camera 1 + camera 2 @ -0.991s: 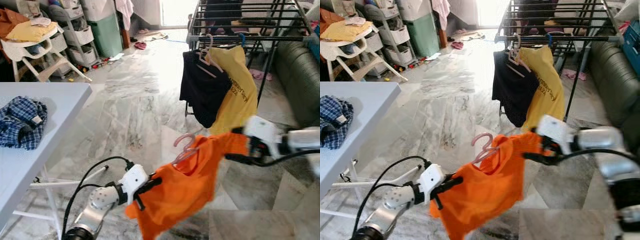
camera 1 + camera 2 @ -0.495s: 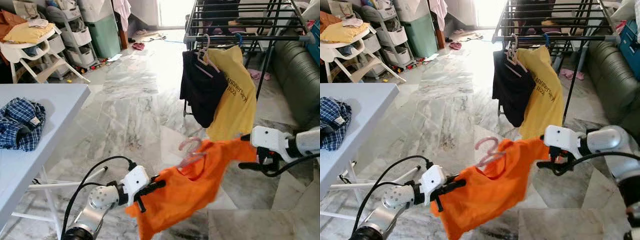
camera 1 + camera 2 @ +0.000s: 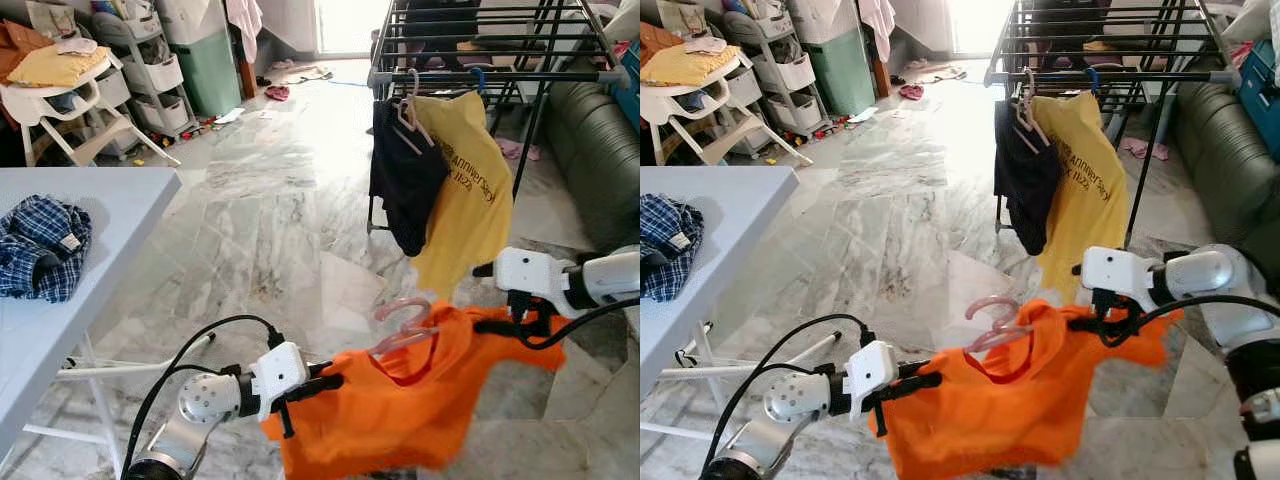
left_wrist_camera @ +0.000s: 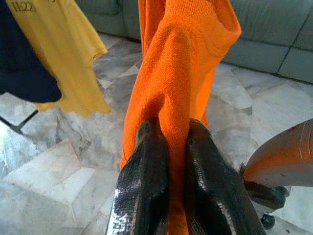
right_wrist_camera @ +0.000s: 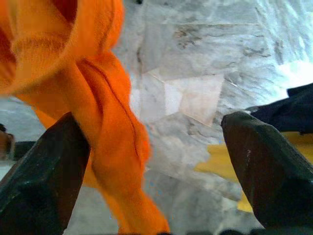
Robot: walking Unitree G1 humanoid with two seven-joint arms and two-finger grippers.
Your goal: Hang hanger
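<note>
Over the marble floor [image 3: 270, 210], in my head views, I see an orange shirt [image 3: 420, 400] on a pink hanger [image 3: 405, 325] stretched between both arms, with the drying rack [image 3: 480, 40] well beyond it holding a black garment [image 3: 405, 180] and a yellow shirt [image 3: 470, 195]. The left gripper [image 3: 325, 384] meets the shirt's left edge, and the right gripper [image 3: 500, 325] sits at its right shoulder; from up here I cannot tell how either pair of fingers stands. A white table [image 3: 110, 230] with a crumpled plaid shirt [image 3: 40, 245] is off to the left, and a green sofa [image 3: 600, 150] is cut off at the right edge. In the left wrist view, the fingers [image 4: 146, 181] are pressed together, pinching a fold of orange cloth. In the right wrist view, the two fingers [image 5: 39, 171] are spread wide, the orange cloth lying against one of them; whether it is gripped I cannot tell.
</note>
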